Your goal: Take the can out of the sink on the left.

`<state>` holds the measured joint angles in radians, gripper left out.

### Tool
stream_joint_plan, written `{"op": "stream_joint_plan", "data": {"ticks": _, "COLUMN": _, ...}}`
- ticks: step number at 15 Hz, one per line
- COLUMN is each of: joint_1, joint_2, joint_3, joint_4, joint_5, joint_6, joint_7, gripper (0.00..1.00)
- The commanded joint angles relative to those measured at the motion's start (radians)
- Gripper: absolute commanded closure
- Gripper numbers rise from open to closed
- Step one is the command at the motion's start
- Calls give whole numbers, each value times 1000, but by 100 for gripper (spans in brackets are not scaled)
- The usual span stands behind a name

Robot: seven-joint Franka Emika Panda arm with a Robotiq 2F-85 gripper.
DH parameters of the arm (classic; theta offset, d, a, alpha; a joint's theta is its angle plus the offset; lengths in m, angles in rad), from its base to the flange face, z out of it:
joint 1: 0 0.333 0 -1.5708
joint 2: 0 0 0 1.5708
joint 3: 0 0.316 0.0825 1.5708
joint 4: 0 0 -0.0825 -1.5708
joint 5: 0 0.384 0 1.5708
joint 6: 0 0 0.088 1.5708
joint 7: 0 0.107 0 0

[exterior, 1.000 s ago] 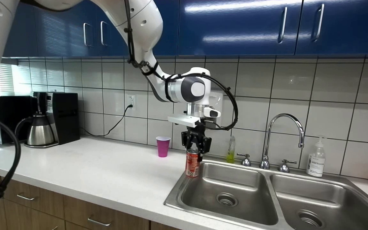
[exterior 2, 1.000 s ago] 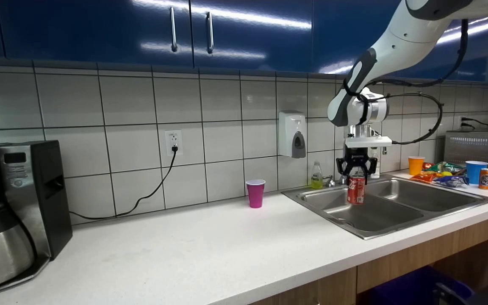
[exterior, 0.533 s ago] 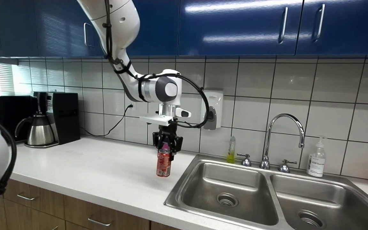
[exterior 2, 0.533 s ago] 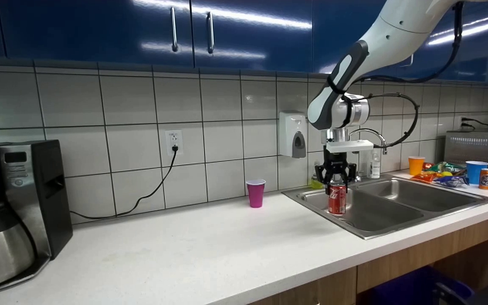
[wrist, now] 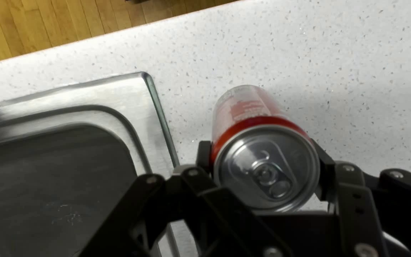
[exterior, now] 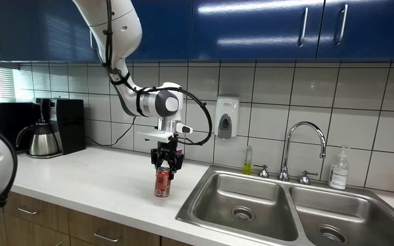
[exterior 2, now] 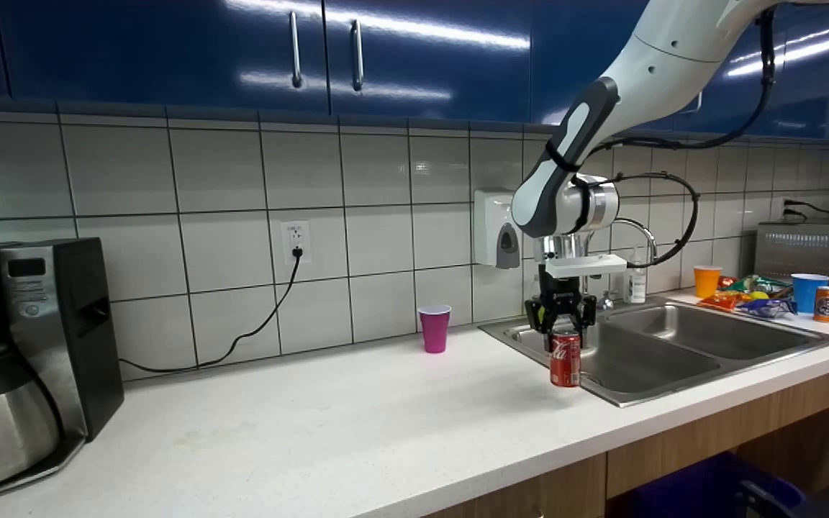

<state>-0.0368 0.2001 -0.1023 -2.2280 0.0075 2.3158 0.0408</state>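
The red can (exterior: 162, 184) with a silvery top is upright in my gripper (exterior: 165, 169). In both exterior views it hangs just above the white counter, beside the sink; the gap under it looks small. My gripper also shows in an exterior view (exterior 2: 565, 339), with the can (exterior 2: 565, 365) between its fingers. In the wrist view the fingers (wrist: 264, 166) press on both sides of the can (wrist: 241, 107) near its top. The sink (exterior: 251, 186), the basin nearest the can, has no can in it. Its corner shows in the wrist view (wrist: 130, 89), beside the can.
A pink cup (exterior 2: 434, 331) stands by the wall, mostly hidden behind the gripper in an exterior view (exterior: 180, 149). The twin basin (exterior: 333, 201), faucet (exterior: 287, 147) and soap bottles are beyond. Cups, cans and snack bags (exterior 2: 727, 298) lie past the sink. A coffee maker (exterior 2: 47, 345) stands far off.
My gripper has carried the can leftward in both exterior views, from over the sink's edge to over the counter. It has also come down. The grip on the can has not changed.
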Motion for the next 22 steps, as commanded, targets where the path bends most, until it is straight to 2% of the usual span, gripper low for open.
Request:
{"op": "stream_joint_plan", "data": {"ticks": 1, "joint_1": -15, "joint_2": 16, "joint_3": 5, "joint_4": -15, "joint_5": -4, "joint_6": 49, "joint_7": 17, "gripper": 61}}
{"op": "stream_joint_plan", "data": {"ticks": 11, "joint_1": -11, "joint_2": 74, "joint_3": -1, "joint_4": -18, "joint_5": -14, "joint_6": 134, "joint_7": 27, "gripper": 61}}
{"op": "stream_joint_plan", "data": {"ticks": 12, "joint_1": -10, "joint_2": 74, "joint_3": -3, "joint_4": -19, "joint_5": -17, "joint_6": 135, "joint_7": 29, "gripper": 53}}
{"op": "stream_joint_plan", "data": {"ticks": 13, "joint_1": -10, "joint_2": 74, "joint_3": -3, "joint_4": -20, "joint_5": -18, "joint_6": 133, "joint_7": 30, "gripper": 11}}
{"op": "stream_joint_plan", "data": {"ticks": 14, "joint_1": -11, "joint_2": 72, "joint_3": -3, "joint_4": -22, "joint_5": -17, "joint_6": 130, "joint_7": 29, "gripper": 10}}
{"op": "stream_joint_plan", "data": {"ticks": 16, "joint_1": -11, "joint_2": 57, "joint_3": -4, "joint_4": -28, "joint_5": -16, "joint_6": 115, "joint_7": 28, "gripper": 1}}
{"op": "stream_joint_plan", "data": {"ticks": 22, "joint_1": -12, "joint_2": -43, "joint_3": -9, "joint_4": -54, "joint_5": -20, "joint_6": 51, "joint_7": 27, "gripper": 0}}
